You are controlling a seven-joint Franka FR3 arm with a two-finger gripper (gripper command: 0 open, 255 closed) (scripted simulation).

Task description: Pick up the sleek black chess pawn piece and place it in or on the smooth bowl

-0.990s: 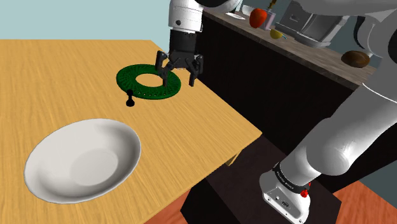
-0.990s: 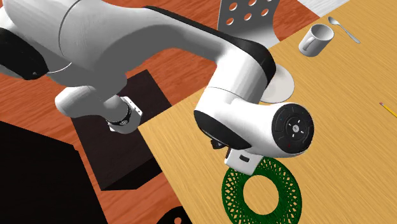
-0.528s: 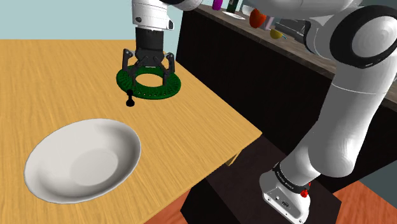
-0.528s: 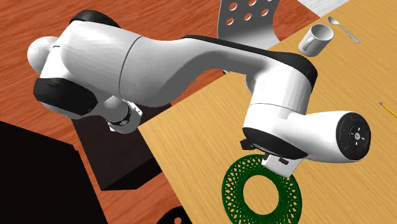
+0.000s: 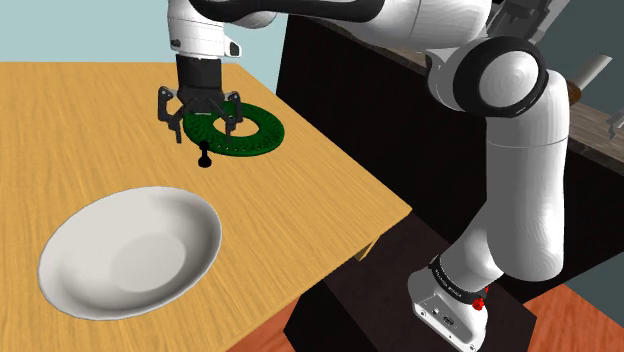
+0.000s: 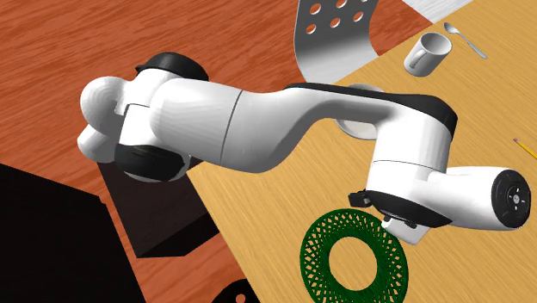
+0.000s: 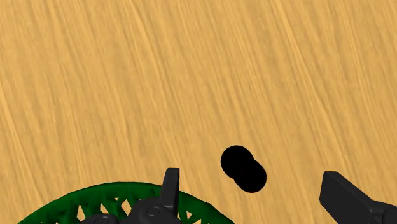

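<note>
A wooden table (image 5: 90,120) carries a white bowl (image 5: 130,250); a black pawn (image 5: 204,156) stands upright just beside a green lattice ring (image 5: 258,140), apart from the bowl; elsewhere on the wood lie a white mug (image 6: 428,54), a spoon (image 6: 466,40) and a pencil (image 6: 524,147).

wood table (image 5: 90,130) | dark counter (image 5: 400,130) behind | pale blue wall (image 5: 80,30) | red-brown floor (image 6: 241,34)

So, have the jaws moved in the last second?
Yes. In the shoulder view the open jaws have shifted left across the green ring, from its right rim to its left rim, nearer the black pawn.
</note>
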